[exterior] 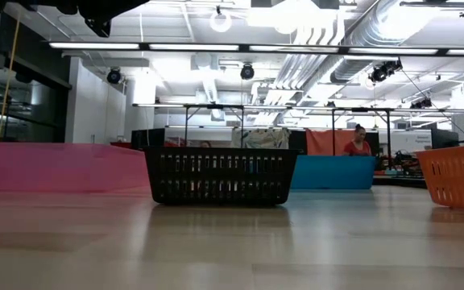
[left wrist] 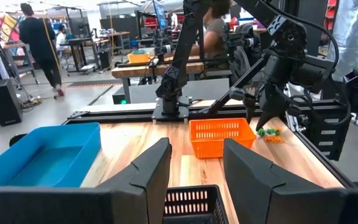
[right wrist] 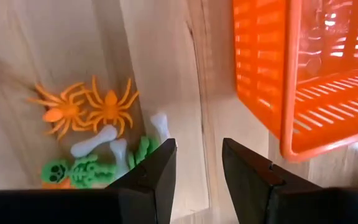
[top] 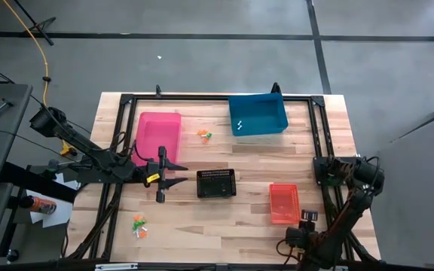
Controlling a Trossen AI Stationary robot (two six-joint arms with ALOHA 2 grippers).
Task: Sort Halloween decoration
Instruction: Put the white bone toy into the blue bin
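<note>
Pale wooden planks make the tabletop [top: 224, 218], set on grey concrete with dark floor lines; beyond it lies an open workshop with ceiling ducts, strip lights and people at benches. Taking the black basket [top: 216, 183] as centre: the left gripper [top: 162, 178] hovers just beside it, fingers parted, empty. The right gripper [right wrist: 197, 163], also parted and empty, hangs beside the orange basket [top: 284, 204] over orange spiders [right wrist: 86, 109], white bones [right wrist: 94, 142] and a green skeleton [right wrist: 76, 171]. More trinkets [top: 204, 135] lie between the pink bin [top: 157, 137] and the blue bin [top: 258, 115].
</note>
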